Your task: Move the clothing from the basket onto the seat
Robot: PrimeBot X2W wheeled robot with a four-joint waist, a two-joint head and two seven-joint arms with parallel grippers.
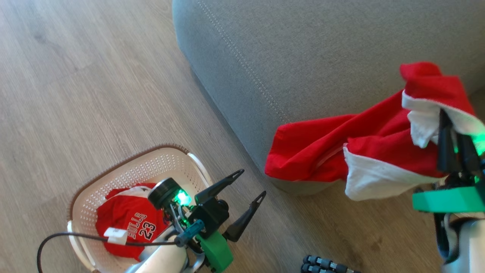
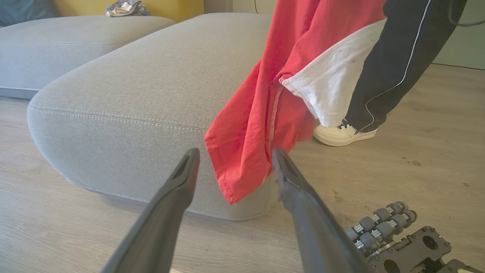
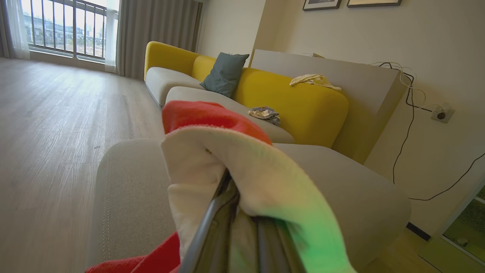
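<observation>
One garment [image 1: 129, 223] lies in the basket [image 1: 125, 161] left of the seat [image 1: 322, 57]; the other garment [image 1: 333, 148] hangs before it.

The left gripper [image 1: 252, 182] is showing two long black tapered fingers, a glowing green light [image 1: 183, 198] and a bright green plastic bracket [image 1: 218, 252]. A thin black cable [image 1: 79, 235] with a white tag [image 1: 116, 236] is running to its pale grey forearm [image 1: 163, 261].

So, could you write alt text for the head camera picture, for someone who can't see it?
The right claw holds a red-and-white garment beside a grey seat; the open left claw hovers by a cream basket holding a red jersey.
</observation>
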